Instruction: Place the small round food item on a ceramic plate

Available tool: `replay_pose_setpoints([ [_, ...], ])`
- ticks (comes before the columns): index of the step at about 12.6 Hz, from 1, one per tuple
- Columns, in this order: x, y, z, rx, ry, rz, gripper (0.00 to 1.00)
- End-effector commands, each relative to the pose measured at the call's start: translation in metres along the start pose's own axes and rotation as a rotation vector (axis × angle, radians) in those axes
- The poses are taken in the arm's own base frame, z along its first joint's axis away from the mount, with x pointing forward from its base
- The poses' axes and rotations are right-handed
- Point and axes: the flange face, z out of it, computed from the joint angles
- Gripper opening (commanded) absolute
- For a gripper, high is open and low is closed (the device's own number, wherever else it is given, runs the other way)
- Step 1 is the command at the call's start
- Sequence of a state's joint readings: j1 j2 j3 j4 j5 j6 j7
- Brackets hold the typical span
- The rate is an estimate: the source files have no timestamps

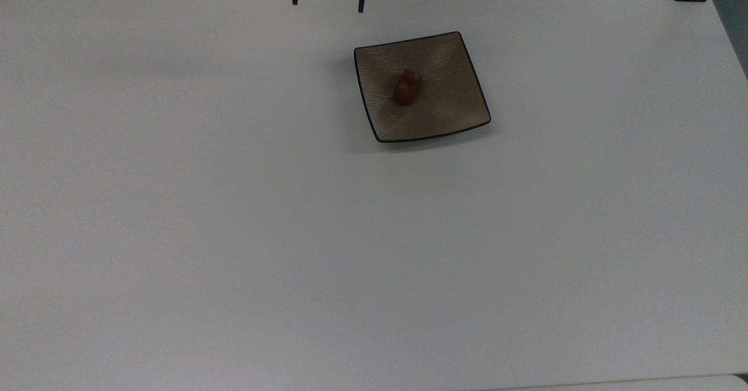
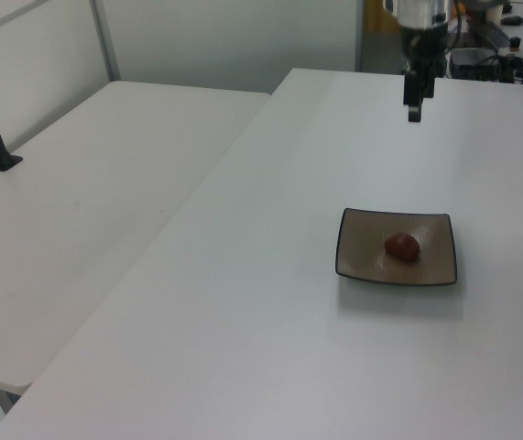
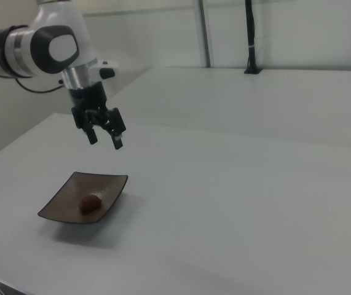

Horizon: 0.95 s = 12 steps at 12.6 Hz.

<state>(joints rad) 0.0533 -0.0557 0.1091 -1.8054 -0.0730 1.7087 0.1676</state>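
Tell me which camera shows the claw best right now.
The right view: the whole claw hangs open above the plate, both fingers apart and empty. The top view catches just its fingertips at the upper edge. The left view sees the claw edge-on, so the gap is hidden.

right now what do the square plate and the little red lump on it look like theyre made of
The square plate looks like ceramic or stoneware with a glossy brown glaze: fine streaks across the surface, a thin black rim and soft reflections. The red lump is dark red-brown, smooth and slightly glossy; it could be real food or a plastic replica, and the look leaves that open.
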Motion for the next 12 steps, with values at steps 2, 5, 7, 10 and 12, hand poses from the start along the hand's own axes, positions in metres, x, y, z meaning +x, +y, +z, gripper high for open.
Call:
replay_pose_setpoints([
  [2,0.006,0.019,-0.012,0.084,0.01,0.027,1.0],
  [5,0.017,0.022,-0.012,0.115,0.069,0.045,1.0],
  [7,0.018,0.022,-0.01,0.114,0.068,0.044,1.0],
  [10,0.019,0.023,-0.01,0.103,0.069,0.038,1.0],
  [12,0.019,0.024,-0.009,0.103,0.068,0.036,1.0],
])
